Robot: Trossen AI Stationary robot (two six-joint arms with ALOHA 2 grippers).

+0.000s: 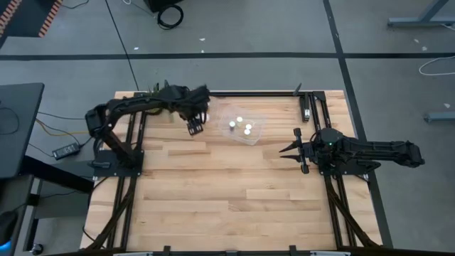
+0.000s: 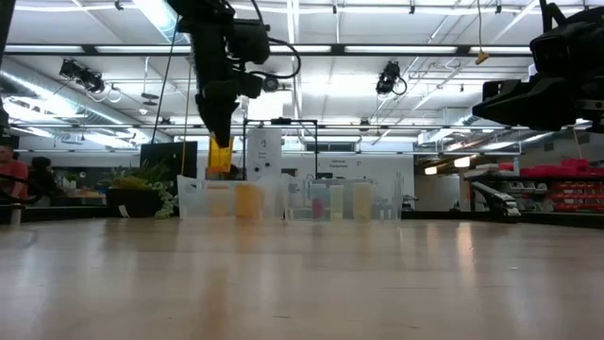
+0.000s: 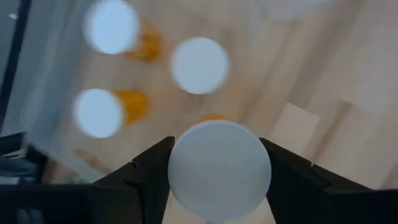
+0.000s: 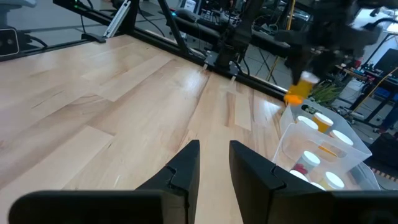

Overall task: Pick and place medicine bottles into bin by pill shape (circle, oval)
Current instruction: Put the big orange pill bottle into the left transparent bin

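Note:
My left gripper (image 1: 195, 126) is shut on an orange pill bottle with a white cap (image 3: 219, 171), held in the air just left of a clear plastic bin (image 1: 250, 135). The bottle also shows in the low view (image 2: 220, 156) and in the right wrist view (image 4: 298, 91). In the bin stand four bottles with white caps (image 1: 240, 126); the high view shows them from above (image 3: 199, 65). My right gripper (image 1: 290, 151) is open and empty above the table, right of the bin. My left gripper pinches the bottle at its top, one finger (image 3: 146, 174) on each side of the round white cap (image 3: 180, 168). The fingers come from above, pointing down. The bottle hangs upright below them (image 2: 220, 161), lifted clear of the table and higher than the bin's rim.
The wooden table top (image 1: 213, 192) stretches bare toward the near edge. Black frame rails (image 1: 313, 107) run along the far and side edges. The bin (image 2: 283, 200) stands at the table's far middle.

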